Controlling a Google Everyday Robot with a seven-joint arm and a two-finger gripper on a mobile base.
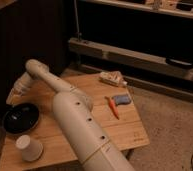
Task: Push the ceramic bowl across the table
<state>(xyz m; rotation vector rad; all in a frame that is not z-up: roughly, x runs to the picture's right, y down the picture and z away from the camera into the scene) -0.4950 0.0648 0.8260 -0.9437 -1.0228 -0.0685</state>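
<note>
- Your white arm [77, 125] reaches diagonally over the wooden surface [95, 97].
- The ceramic bowl [21, 118] (glossy black) sits at the surface's left edge, above the white cup [29, 148].
- Your claw [15, 93] hangs just above the bowl's far rim; whether it is spread, you cannot tell.
- An orange carrot [113, 107] lies right of the arm.

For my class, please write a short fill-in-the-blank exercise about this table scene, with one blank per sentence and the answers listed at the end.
1. The ceramic bowl on the table is glossy and ____ in colour.
2. The small white paper cup stands ____ the bowl in the camera view.
3. The gripper hangs just above the bowl's ____ rim.
4. The orange carrot lies beside a ____ sponge.

Missing words: black; below; far; blue
</note>
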